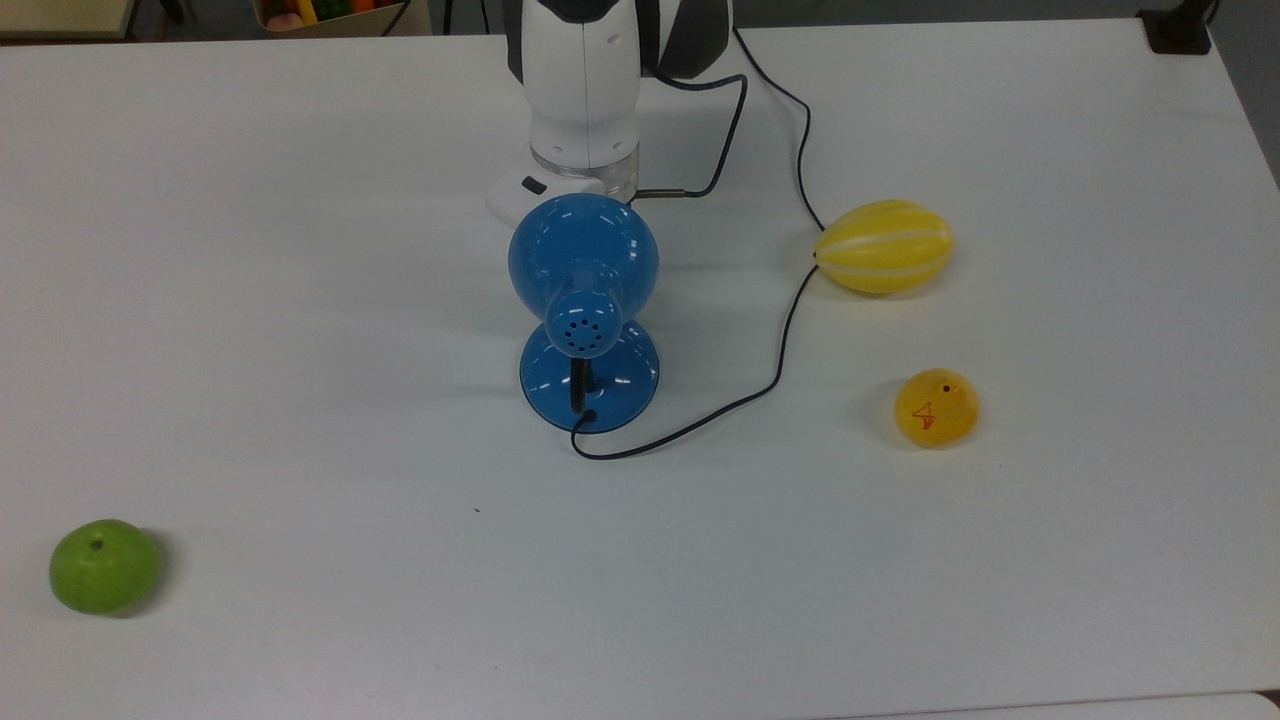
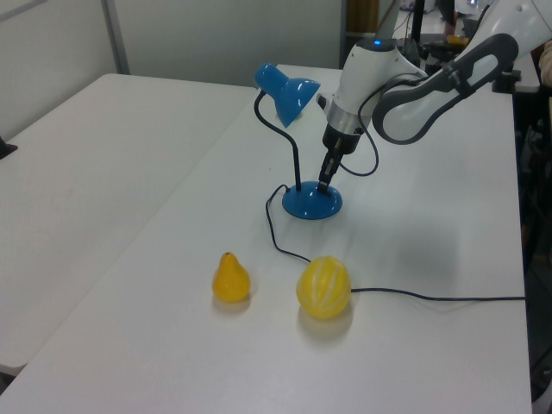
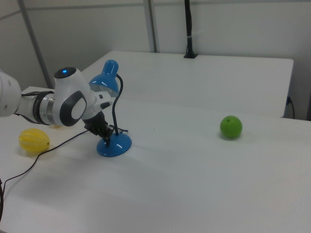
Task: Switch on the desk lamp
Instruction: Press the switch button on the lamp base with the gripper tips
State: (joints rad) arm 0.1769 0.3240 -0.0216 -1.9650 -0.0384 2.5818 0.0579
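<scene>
Taking the top view from its left: a green apple sits near the lower left corner of the white surface, well apart from everything else. In the middle stands the desk lamp, glossy blue, its dome shade and perforated cap over the round blue base. A thin black cord leaves the base at the lower edge, loops toward the top view's right and passes just beside a yellow striped melon. Below the melon, apart from it, lies a yellow pear.

My white arm comes in from the top edge, directly behind the shade.

In the left view, my end effector points down at the lamp's base, its tip at the far rim, just beside the black neck that curves up to the shade. I cannot tell whether my fingers are apart or together, and I cannot tell whether the tip is touching the base or is just above it.

In the right view, my end effector is low on the right view's left side of the neck, over the base, with the apple far off toward the right view's right.
</scene>
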